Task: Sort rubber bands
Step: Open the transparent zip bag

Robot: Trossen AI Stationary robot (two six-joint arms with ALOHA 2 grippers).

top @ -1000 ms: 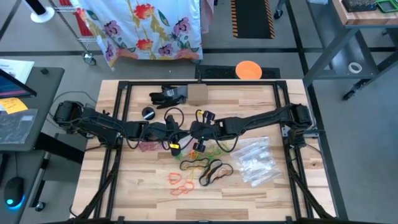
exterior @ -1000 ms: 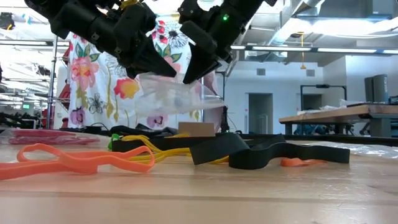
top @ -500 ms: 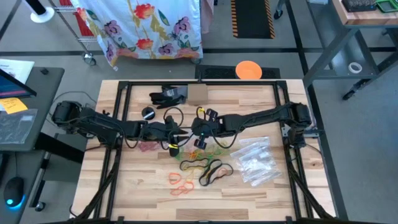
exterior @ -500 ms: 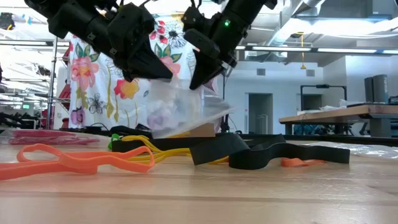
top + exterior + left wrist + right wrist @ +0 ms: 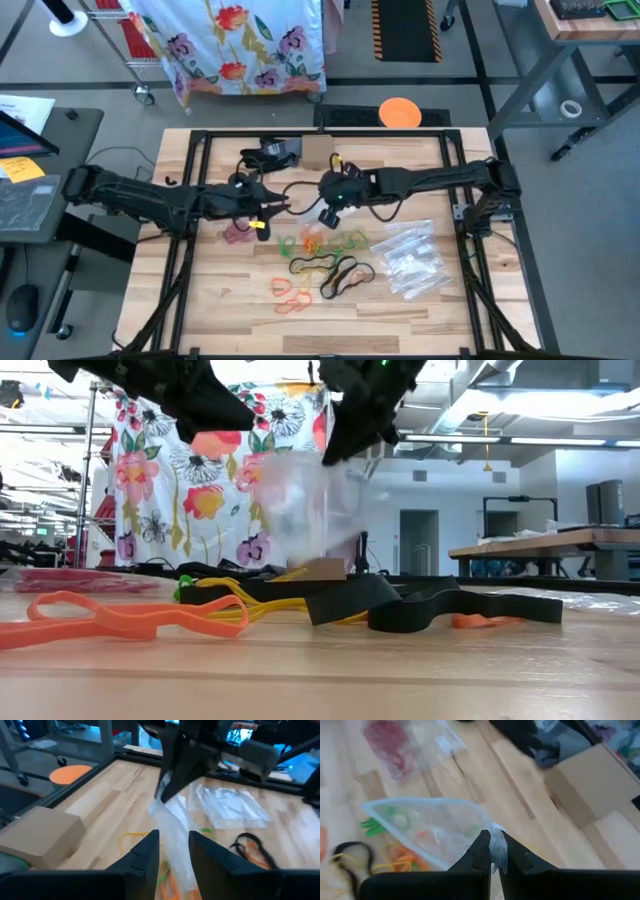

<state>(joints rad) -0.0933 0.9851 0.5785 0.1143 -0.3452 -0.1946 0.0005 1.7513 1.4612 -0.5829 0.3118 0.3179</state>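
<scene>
Now the left tool [image 5: 172, 851] is standing spread, having released the clear plastic zip bag [image 5: 437, 830]; the right tool [image 5: 493, 851] is pinching its corner alone, so bagging pauses.

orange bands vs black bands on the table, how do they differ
The orange bands lie nearest the table's front edge; the black bands lie beside them, toward the right arm. In the low view the orange one looks thin and rounded, while the black one is a wider, flat strip. Both lie loose on the wood, untouched by either arm.
</scene>
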